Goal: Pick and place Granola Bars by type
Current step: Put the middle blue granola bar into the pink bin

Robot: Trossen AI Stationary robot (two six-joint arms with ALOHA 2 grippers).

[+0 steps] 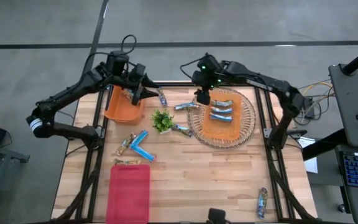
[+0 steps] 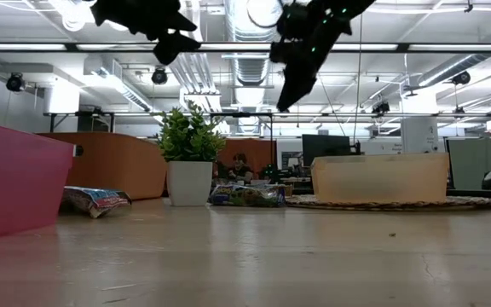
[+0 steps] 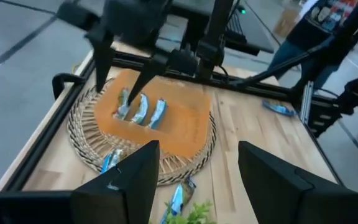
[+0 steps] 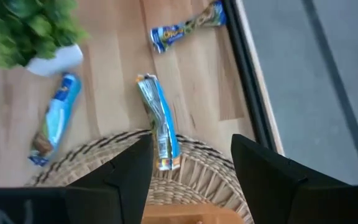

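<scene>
Fingers: right gripper [image 1: 202, 98] spread apart, nothing betw. them, hanging over the far-left rim of the wicker tray [image 1: 248, 127]; left gripper [image 1: 135, 94] also spread, empty, above the orange bin [image 1: 118, 109] at the bench's far left.

Granola Bars, by location:
- 3 silver-blue bars [image 1: 222, 111] lying side by side in the orange bin on the wicker tray.
- 1 silver-blue bar [image 4: 160, 121] half on the tray's rim, half on the bench [image 1: 216, 174], just under the right gripper.
- 1 bar [image 4: 186, 27] near the bench's far edge, beside the orange bin.
- 1 blue bar [image 4: 55, 118] next to the small plant [image 1: 161, 120], betw. plant and tray.
- Bright blue bars [image 1: 140, 144] in a V, w/ a brownish one touching, left of centre.
- 1 tan-brown bar [image 1: 128, 162] at the far edge of the red bin [image 1: 128, 193].
- 1 bar [image 1: 261, 202] alone, near-right corner, well apart from the rest.
</scene>
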